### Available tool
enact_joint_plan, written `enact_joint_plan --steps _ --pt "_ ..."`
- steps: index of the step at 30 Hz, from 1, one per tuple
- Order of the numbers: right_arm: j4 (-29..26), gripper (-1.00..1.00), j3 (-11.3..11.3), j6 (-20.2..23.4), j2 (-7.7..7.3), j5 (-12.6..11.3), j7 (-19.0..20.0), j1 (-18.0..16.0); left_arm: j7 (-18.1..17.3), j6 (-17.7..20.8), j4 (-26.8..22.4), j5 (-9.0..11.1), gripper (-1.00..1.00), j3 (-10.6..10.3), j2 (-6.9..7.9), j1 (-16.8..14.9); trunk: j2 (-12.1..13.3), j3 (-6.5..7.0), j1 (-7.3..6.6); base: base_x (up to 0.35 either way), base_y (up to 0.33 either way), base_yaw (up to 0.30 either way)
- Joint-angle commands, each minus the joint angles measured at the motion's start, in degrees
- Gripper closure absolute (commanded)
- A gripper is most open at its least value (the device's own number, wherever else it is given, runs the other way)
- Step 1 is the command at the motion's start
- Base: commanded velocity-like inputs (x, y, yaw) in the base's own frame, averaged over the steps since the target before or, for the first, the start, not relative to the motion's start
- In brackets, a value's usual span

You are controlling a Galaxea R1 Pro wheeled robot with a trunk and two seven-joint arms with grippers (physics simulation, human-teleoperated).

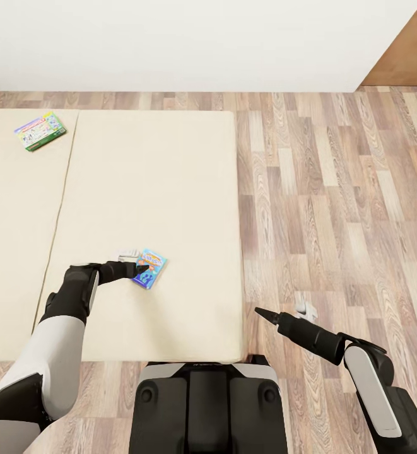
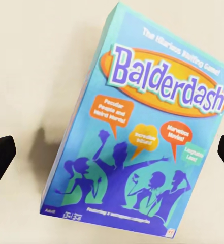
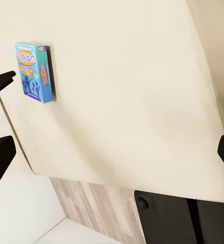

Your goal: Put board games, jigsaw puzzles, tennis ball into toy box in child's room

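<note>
- Wide cream two-mattress bed [image 1: 170, 189] carries two board games, counted: one white-green-yellow printed box [image 1: 40, 131] near its far left corner, one blue flat Balderdash box [image 1: 149, 268] near the front
- Left gripper [image 2: 112, 152] hovers spread, fingertips straddling the blue box; it may slide on the soft mattress
- Right gripper [image 1: 262, 313] idles over the floor, spread

Blue box lid [image 2: 137, 137], title: I read "Balderdash" in purple on an orange oval.
Line above the title: "The Hilarious Bluffing Game!"
Speech bubbles: too blurred to be sure.
Far box [image 1: 40, 130]: print unreadable.
</note>
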Motion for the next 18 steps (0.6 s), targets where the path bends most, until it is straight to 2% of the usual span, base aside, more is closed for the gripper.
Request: enact_joint_plan --steps 1,9,18 --pt "-0.02 -1.00 -0.09 0.27 0.02 0.39 0.47 -0.03 -0.51 0.19 -0.07 -0.45 -1.00 0.20 -0.05 -0.04 -0.09 -0.06 0.03 0.000 0.000 0.000" --pt "0.01 -1.00 -0.09 0.27 0.05 0.40 0.47 -0.03 -0.66 0.23 -0.07 -0.45 -1.00 0.15 -0.07 -0.04 -0.09 -0.06 0.03 0.000 -0.014 0.000" --pt "0.07 -1.00 -0.09 0.27 0.05 0.45 0.47 -0.03 -0.74 0.26 -0.07 -0.45 -1.00 0.15 -0.09 -0.04 -0.09 -0.06 0.03 0.000 -0.142 0.000"
